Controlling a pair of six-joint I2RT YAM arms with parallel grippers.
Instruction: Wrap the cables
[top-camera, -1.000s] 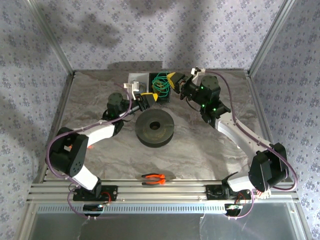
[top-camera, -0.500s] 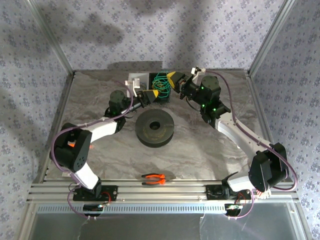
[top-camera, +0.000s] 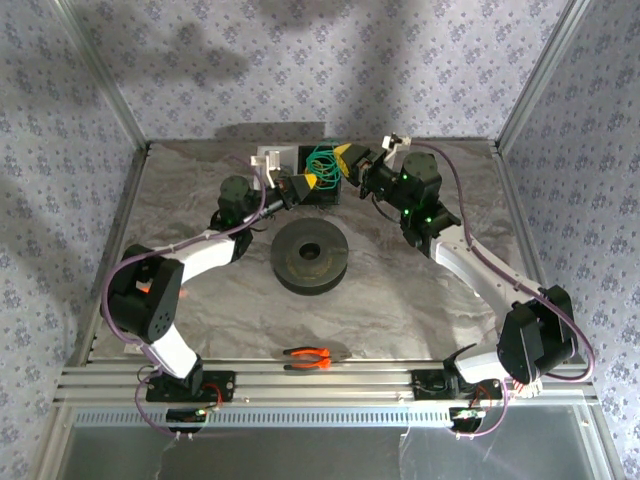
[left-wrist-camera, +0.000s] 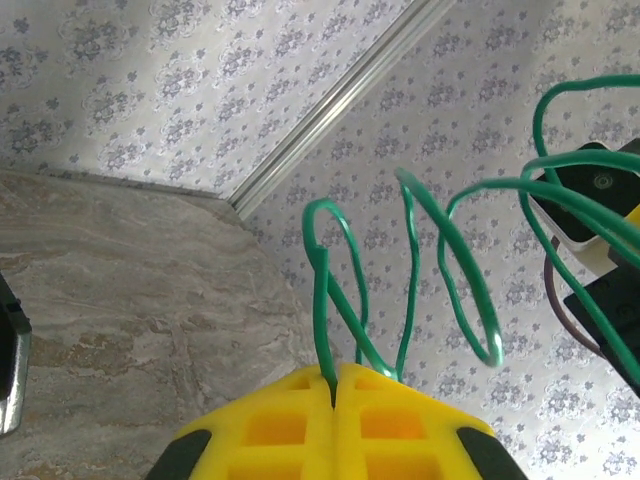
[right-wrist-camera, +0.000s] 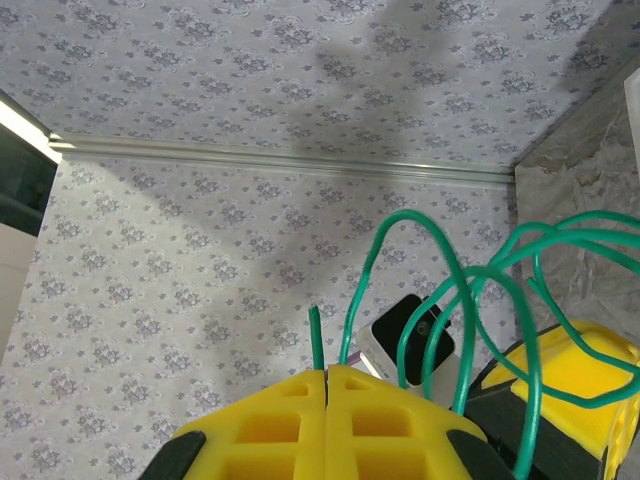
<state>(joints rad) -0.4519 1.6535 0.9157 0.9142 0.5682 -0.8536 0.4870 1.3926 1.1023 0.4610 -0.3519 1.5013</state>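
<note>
A thin green cable (top-camera: 322, 162) hangs in loose loops at the back middle of the table, held up between both grippers. My left gripper (top-camera: 311, 181) is shut on one strand of it; in the left wrist view the green cable (left-wrist-camera: 330, 300) runs into the seam between the yellow fingers (left-wrist-camera: 270, 425). My right gripper (top-camera: 342, 154) is shut on the cable's other end; in the right wrist view a short tip of the cable (right-wrist-camera: 317, 340) sticks up from between the yellow pads (right-wrist-camera: 385, 425). The loops (right-wrist-camera: 480, 300) curl off toward the left gripper.
A dark grey round spool (top-camera: 310, 255) lies mid-table in front of both grippers. Orange-handled pliers (top-camera: 308, 356) lie near the front rail. A black and white box (top-camera: 290, 165) sits under the cable at the back. Metal frame posts and patterned walls close three sides.
The left gripper moved forward and right to the green cable and shut on it. The right gripper stayed shut on the cable's end, nearly still.
</note>
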